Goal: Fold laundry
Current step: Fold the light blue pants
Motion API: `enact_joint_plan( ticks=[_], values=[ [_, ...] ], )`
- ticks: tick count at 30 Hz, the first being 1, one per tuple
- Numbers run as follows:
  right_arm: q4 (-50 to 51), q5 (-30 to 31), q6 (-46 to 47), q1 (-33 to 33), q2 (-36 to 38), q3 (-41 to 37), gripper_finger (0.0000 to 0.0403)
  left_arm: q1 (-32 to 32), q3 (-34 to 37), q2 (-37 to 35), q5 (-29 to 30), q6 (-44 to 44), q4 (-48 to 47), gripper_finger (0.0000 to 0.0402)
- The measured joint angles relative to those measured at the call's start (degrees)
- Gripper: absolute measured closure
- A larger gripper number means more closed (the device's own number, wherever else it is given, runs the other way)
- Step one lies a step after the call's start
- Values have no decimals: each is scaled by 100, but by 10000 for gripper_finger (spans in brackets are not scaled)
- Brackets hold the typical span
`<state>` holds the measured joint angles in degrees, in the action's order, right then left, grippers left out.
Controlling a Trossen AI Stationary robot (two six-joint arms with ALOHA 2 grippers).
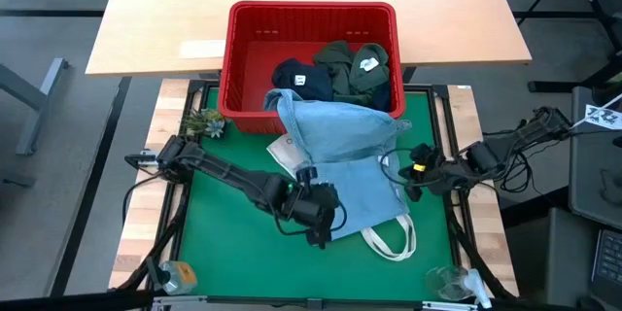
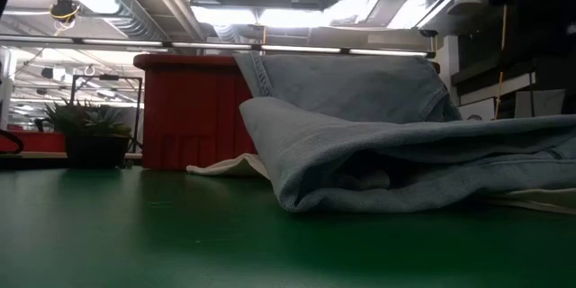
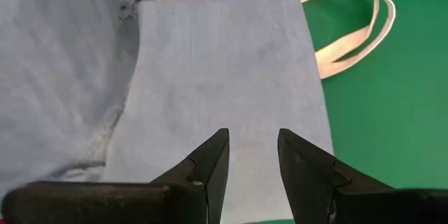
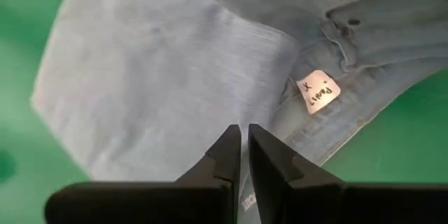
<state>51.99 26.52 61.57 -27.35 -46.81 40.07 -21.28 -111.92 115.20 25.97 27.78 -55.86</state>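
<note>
We're mid-fold on the light blue denim garment [image 1: 345, 155], which lies on the green mat [image 1: 224, 243] with its top edge draped over the front rim of the red basket [image 1: 243, 58] and a white tote bag [image 1: 394, 238] poking out from under its lower edge. The left gripper [image 1: 321, 216] hovers over the lower left part of the denim with its fingers parted, nothing between them. The right gripper [image 1: 418, 167] sits at the denim's right edge, fingers nearly pinched together, holding nothing that we can make out. Our guess for the next move: grab a free edge and bring it across. The denim looks soft and rumpled, already doubled over, with a small handwritten tag [image 4: 318, 91] near the waistband.
</note>
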Motion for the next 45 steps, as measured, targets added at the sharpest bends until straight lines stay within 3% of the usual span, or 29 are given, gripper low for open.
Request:
enact_joint_plan(
  ticks=[5,19,29,33,38,45],
  values=[
    [-458,147,405,0,-198,-377,372,-157,26,0,35,181,164,284],
    [-565,209,260,0,-375,-406,367,-173,29,0,267,174,278,284],
    [-567,137,255,60,-371,-406,238,-173,31,2,292,169,280,284],
    [-571,-91,264,479,-374,-406,209,-173,31,2,300,167,280,284],
    [-579,-352,157,1297,-476,-406,207,-173,31,2,300,165,280,284],
    [-1014,-1474,-575,2202,-884,-406,216,-173,31,2,298,159,278,284]
  ],
)
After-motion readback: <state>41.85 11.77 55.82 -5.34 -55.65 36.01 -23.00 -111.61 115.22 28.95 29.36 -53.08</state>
